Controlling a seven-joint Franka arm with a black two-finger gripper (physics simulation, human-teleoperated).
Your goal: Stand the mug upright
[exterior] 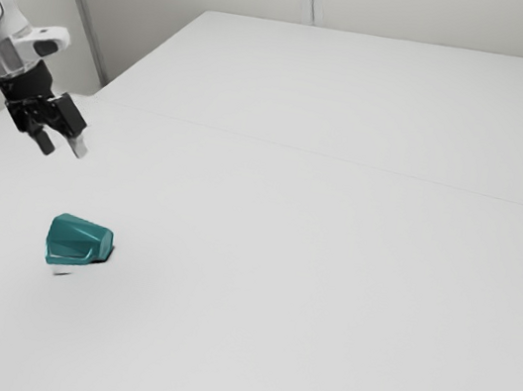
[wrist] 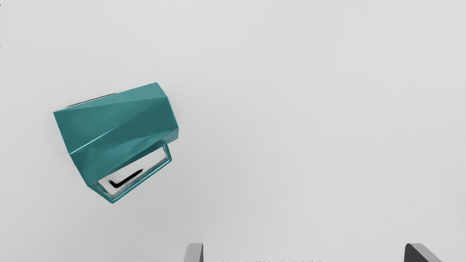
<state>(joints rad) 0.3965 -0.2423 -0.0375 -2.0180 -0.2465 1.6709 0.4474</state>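
mug (exterior: 78,241), teal and faceted, is being borne on its side by the pale surface (exterior: 276,288), its narrower end being pointed toward the exterior view's right. in the wrist view its angular handle (wrist: 141,180) is being shown along one flank, nearer the fingers (wrist: 194,253) than the body is. the end effector (exterior: 62,150) is being held above the surface, well apart from the mug, its two fingers being spread wide with nothing being gripped between them. behind, a plain wall (exterior: 452,17) is being seen.
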